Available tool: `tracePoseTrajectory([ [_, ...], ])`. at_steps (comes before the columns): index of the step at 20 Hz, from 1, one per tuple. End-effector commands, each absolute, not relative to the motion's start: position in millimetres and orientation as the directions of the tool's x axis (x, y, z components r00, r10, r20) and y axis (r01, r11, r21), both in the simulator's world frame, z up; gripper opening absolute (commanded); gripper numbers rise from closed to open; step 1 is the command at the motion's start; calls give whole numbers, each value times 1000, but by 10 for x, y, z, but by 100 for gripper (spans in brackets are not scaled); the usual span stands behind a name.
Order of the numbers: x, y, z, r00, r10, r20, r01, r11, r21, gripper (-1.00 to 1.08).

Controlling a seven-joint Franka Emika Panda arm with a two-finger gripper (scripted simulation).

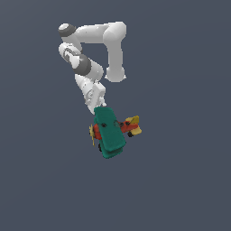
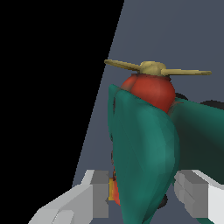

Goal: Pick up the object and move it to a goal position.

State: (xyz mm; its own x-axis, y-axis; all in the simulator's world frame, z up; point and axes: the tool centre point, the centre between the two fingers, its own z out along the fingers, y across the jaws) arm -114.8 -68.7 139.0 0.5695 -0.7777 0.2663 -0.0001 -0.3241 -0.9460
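1. Toy plane (image 1: 109, 132) sits right under the robot arm (image 1: 92, 54), inside the tool (image 2: 142, 197).
2. The tool's two fingers (image 2: 94, 194) press on each side of the green wings (image 2: 144, 153), holding the plane so it cannot slip.
3. I guess gripping comes next.

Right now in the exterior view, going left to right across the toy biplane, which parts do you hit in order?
Yellow propeller → teal-green wings → red body → yellow tail. The gripper is just above the wings, so it has no clear place in the order.
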Motion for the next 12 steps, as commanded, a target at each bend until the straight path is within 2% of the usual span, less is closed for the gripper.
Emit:
tracePoseTrajectory([
  [1,-1099,-654,1377,569,-778,266,0,-324,-946,28],
  [8,-1042,-622,1368,568,-779,266,0,-323,-946,28],
  [9,-1042,-622,1368,568,-779,266,0,-323,-946,-100],
  [12,-1042,-622,1368,568,-779,266,0,-323,-946,-100],
])
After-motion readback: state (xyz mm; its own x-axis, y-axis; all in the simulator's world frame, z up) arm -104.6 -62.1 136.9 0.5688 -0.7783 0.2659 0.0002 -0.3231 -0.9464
